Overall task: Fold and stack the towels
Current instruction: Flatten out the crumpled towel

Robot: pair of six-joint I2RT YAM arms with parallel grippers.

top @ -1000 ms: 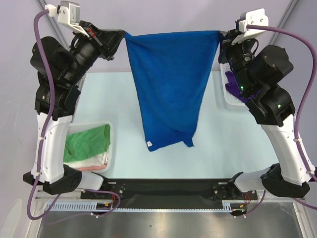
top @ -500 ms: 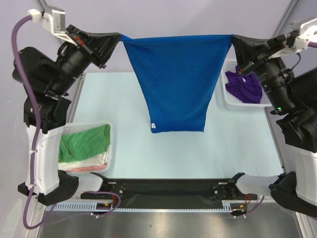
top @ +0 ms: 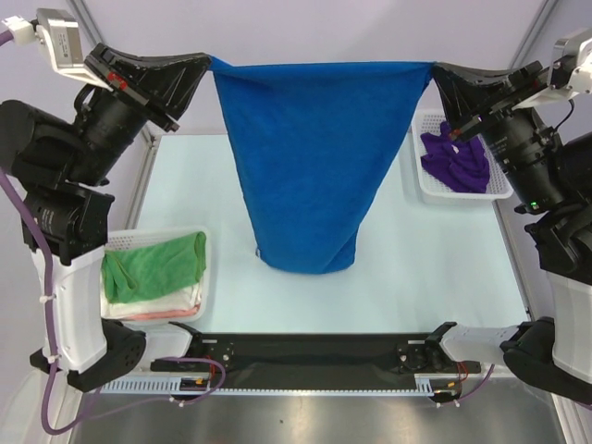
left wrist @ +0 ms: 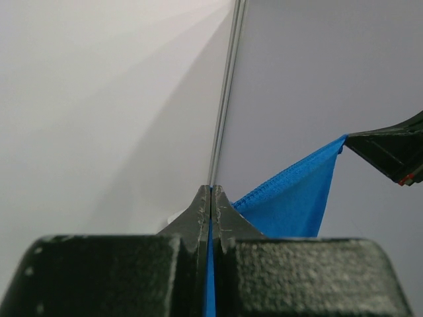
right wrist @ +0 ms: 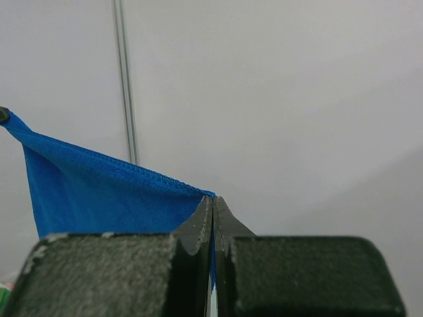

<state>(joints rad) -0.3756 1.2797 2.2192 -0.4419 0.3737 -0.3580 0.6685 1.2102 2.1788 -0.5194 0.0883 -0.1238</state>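
A blue towel (top: 310, 157) hangs stretched between my two grippers, high above the table, its lower end hanging free. My left gripper (top: 205, 63) is shut on its left top corner, and the towel shows between its jaws in the left wrist view (left wrist: 291, 198). My right gripper (top: 437, 67) is shut on the right top corner, with the towel's hem in the right wrist view (right wrist: 99, 191). A folded green towel (top: 153, 266) lies on a pale folded towel in the white bin (top: 208, 277) at the left. A crumpled purple towel (top: 453, 159) lies in the white tray (top: 425, 190) at the right.
The pale table top (top: 416, 268) lies under the hanging towel. A black bar (top: 314, 351) runs along the near edge between the arm bases. Grey walls stand close behind both grippers.
Both grippers rose and moved apart, keeping the blue towel's top edge taut. The towel's lower end swung and curled as it hung free.
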